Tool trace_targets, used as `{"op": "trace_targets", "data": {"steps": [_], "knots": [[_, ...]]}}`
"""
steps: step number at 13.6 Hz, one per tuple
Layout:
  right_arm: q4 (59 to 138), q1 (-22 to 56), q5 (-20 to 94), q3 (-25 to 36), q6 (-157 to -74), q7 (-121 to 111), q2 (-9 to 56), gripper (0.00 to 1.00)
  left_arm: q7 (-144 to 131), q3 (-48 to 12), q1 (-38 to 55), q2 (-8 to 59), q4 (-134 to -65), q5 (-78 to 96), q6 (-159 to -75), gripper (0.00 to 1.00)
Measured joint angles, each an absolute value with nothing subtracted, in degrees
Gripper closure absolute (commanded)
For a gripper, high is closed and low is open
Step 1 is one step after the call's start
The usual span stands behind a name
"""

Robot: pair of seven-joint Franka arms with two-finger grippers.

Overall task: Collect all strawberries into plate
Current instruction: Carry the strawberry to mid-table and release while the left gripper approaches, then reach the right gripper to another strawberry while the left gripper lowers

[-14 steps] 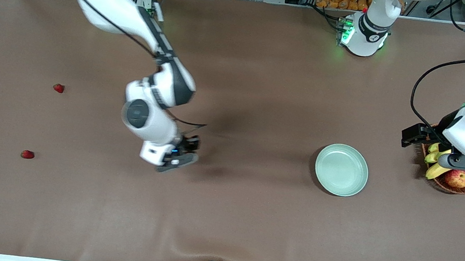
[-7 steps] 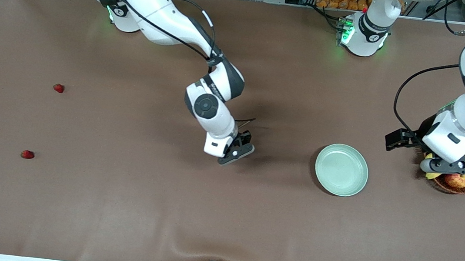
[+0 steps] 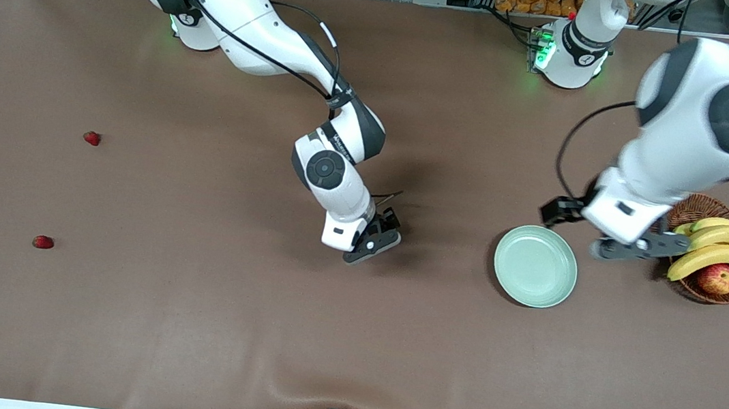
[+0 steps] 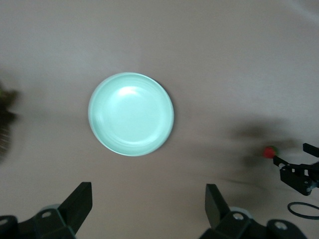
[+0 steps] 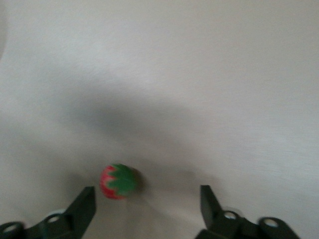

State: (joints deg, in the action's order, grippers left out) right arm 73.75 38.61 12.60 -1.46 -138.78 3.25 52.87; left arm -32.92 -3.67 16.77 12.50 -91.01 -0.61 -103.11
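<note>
Three strawberries lie off the mint plate: two far out at its nine o'clock, one strawberry on the bench beneath the spread right pincer. Centre it between the fingers before pinching. The left pincer, also spread, moves over the bench at the plate's one o'clock
</note>
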Motion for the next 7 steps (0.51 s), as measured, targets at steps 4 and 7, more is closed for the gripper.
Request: {"op": "trace_targets", "data": {"steps": [4, 7], "knots": [[73.11, 35.73, 12.59, 4.74, -121.37, 3.22, 45.82, 0.0, -50.95, -3.84, 25.12, 16.03, -91.15, -0.59, -106.73, 0.0], [75.75, 35.07, 12.59, 10.89, -116.11, 3.17, 40.58, 0.0, -59.66, -3.83, 30.22, 21.4, -89.63, -0.59, -109.83, 0.0]]}}
